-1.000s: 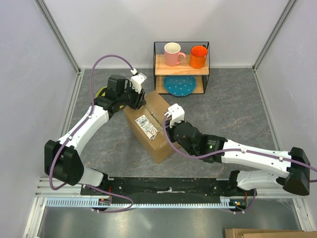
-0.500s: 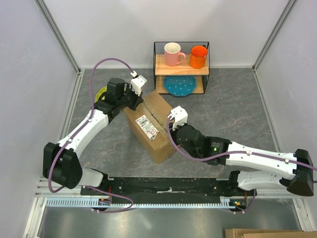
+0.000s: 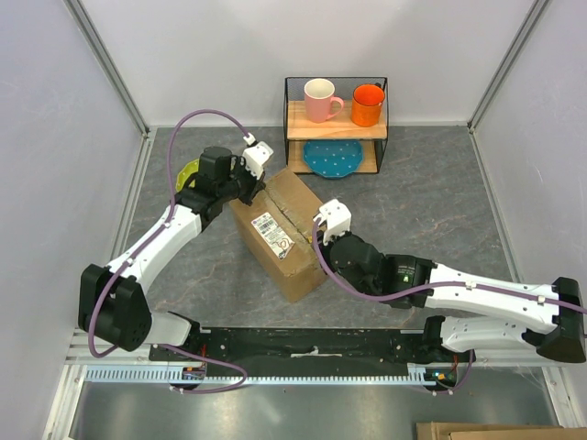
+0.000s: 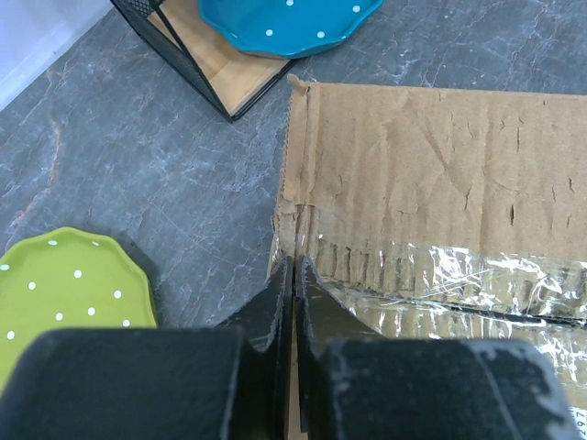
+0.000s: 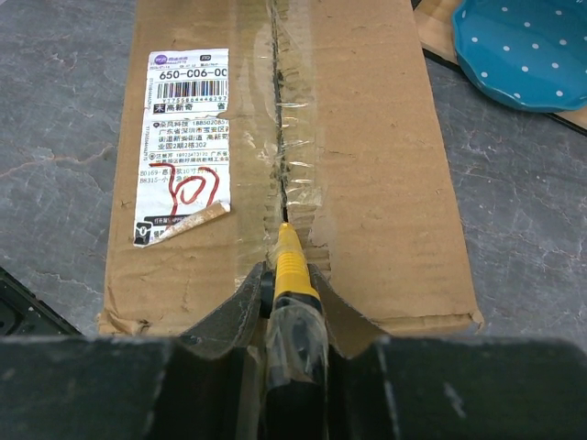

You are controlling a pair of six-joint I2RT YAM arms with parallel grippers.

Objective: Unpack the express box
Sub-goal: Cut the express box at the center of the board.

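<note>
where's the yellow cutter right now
Right wrist view, centre: the yellow cutter is clamped in the right gripper, its tip on the taped seam of the express box, beside the white label.

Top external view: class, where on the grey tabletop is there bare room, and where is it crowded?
Free: the grey tabletop between the black wire shelf, right wall and right arm; also between left arm and brown cardboard express box. Crowded: the box's far corner, by left gripper and green dotted plate.

My arms (image 3: 154, 246) are white shells with black joints. A purple cable (image 3: 209, 112) loops along each. My fingers (image 4: 266, 316) are matte black.
</note>
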